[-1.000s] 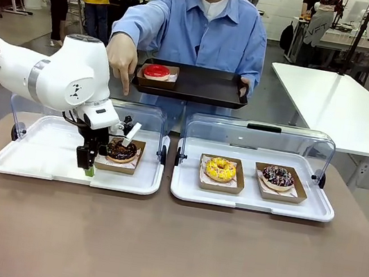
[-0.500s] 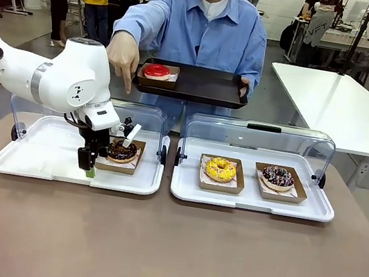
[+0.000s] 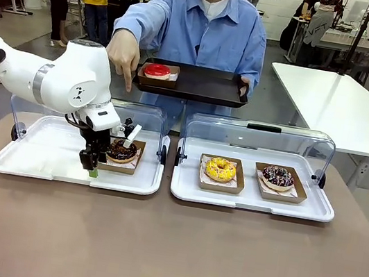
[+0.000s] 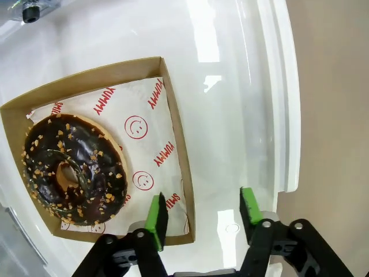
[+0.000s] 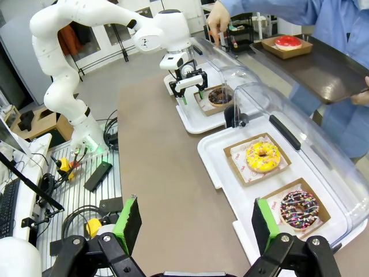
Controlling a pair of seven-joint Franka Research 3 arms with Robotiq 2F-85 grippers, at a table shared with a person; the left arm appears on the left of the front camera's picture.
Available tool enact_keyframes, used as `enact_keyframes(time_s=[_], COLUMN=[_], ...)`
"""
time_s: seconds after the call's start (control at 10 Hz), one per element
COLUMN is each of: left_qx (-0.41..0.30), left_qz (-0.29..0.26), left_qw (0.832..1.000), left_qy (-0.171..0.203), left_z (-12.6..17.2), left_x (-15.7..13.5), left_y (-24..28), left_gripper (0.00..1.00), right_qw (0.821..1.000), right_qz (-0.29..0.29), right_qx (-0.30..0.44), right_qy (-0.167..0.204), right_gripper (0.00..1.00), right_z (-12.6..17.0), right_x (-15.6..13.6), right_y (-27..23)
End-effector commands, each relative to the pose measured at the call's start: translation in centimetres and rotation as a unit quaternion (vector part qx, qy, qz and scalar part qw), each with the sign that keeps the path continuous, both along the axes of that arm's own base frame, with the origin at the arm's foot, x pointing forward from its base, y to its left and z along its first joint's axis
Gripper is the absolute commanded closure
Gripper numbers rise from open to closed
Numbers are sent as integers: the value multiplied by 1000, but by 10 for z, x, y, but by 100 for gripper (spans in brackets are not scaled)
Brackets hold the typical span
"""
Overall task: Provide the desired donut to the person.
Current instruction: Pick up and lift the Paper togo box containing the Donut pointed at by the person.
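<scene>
Left wrist view: the left hand [image 4: 202,210] straddles one wall of the box [image 4: 86,78] holding the chocolate donut [image 4: 95,179], fingers apart, not gripping. The right hand [image 5: 196,208] gapes wide, empty, above the desk [image 5: 167,150].

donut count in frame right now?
4. Red-glazed donut on the black tray; chocolate nut donut in the left white tray; yellow donut and sprinkled chocolate donut in the right white tray. None looks hidden.
</scene>
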State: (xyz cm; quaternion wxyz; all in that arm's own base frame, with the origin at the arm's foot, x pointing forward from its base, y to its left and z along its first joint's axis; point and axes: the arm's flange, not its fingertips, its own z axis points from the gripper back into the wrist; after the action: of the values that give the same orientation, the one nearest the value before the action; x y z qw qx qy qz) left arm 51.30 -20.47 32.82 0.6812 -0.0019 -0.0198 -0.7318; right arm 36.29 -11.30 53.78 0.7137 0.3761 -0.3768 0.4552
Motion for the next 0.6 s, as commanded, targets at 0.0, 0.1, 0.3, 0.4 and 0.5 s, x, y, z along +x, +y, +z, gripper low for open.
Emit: enact_keyframes(time_s=[0.0,0.1,0.3,0.4,0.5], left_qx=[0,0,0,-1,-1], left_qz=[7,8,4,1,-2], left_qw=[1000,1000,1000,1000,1000], left_qy=[-8,-7,-5,-4,-4], left_z=[2,2,3,3,4], left_x=[2,1,3,1,1], left_y=[0,0,1,1,2], left_gripper=[100,100,100,100,100], right_qw=[1000,1000,1000,1000,1000], right_qz=[2,2,2,2,2], right_qx=[9,9,9,9,9], right_qy=[-7,-7,-7,-7,-7], right_gripper=[0,0,0,0,0], right_z=[0,0,0,0,0], right_x=[0,0,0,0,0], right_y=[0,0,0,0,0])
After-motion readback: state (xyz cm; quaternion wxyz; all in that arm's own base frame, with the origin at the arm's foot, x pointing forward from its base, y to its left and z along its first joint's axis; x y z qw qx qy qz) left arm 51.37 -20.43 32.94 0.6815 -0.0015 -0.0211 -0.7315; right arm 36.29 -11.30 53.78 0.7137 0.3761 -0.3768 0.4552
